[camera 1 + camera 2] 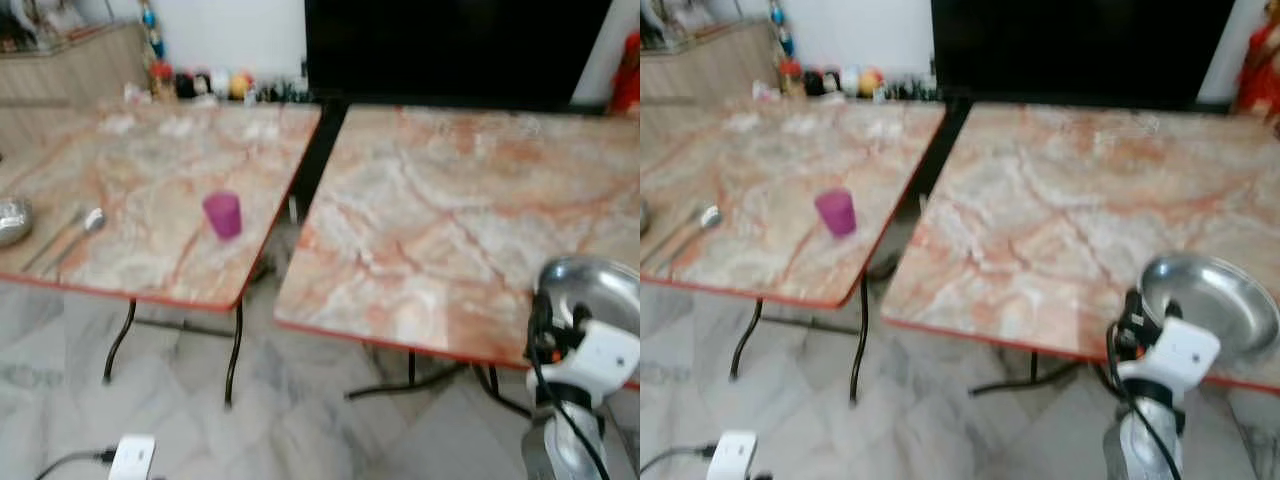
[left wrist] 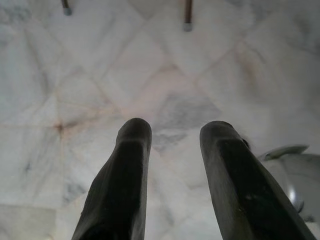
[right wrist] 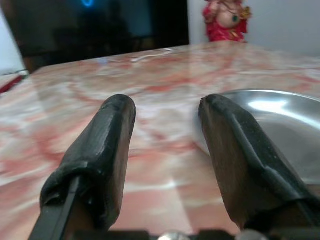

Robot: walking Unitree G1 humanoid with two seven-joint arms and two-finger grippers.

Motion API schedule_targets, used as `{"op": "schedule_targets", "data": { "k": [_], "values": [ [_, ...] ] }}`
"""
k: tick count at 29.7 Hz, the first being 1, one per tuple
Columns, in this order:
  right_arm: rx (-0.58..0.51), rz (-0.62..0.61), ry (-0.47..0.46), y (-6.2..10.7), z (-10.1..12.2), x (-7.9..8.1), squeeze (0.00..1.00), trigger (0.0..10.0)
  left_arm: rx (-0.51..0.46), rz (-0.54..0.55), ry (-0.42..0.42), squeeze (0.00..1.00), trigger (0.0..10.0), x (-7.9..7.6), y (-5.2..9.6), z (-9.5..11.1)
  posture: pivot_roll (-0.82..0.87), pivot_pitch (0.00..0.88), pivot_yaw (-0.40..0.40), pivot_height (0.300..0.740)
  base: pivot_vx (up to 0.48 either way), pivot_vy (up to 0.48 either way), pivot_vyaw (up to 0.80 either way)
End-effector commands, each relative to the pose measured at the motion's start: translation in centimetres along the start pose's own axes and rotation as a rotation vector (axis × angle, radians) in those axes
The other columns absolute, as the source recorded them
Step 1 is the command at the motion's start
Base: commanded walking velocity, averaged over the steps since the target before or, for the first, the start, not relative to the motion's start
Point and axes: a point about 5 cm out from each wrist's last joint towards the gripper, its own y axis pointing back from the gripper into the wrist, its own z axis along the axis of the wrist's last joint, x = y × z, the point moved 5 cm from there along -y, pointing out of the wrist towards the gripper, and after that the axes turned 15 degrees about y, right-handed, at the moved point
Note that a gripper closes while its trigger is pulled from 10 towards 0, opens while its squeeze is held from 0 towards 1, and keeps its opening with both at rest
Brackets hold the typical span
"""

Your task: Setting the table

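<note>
Right table [image 1: 1070,210]: marble-patterned top, bare except a steel plate [image 1: 1215,300] lying flat at its near edge, about 4 o'clock on the top.

Right gripper [image 3: 167,117]: fingers spread wide, holding nothing, above the tabletop; the plate sits just beside one finger [image 3: 245,150], not between the two.

Left table [image 1: 150,190]: purple cup [image 1: 222,214] upright near the 5 o'clock corner; spoon [image 1: 88,222] and a second long utensil lying together toward 8 o'clock; steel bowl [image 1: 12,220] at 9 o'clock, cut by the frame edge.

Left gripper [image 2: 172,140]: fingers apart, empty, pointing at the marble floor [image 2: 165,75].

Progress, judged: plate apparently delivered to the right table. Cup, cutlery and bowl remain on the other table, to be brought over if one setting is intended.
</note>
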Motion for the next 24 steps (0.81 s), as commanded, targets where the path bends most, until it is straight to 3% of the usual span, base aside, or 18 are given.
{"op": "schedule_targets", "data": {
  "k": [1,24],
  "values": [
    [-0.008,0.023,-0.017,0.0,0.4,1.1,0.0,10.0,0.027,0.021,-0.007,0.0,10.0,0.9,0.3,-0.8,0.04,0.009,0.01,0.74,0.0,0.48,0.0],
    [-0.035,0.058,-0.025,-0.4,1.3,2.9,0.0,10.0,0.021,0.021,0.002,0.0,10.0,0.7,0.1,-0.5,0.05,0.039,0.003,0.74,0.0,0.48,0.0]
  ]
}}
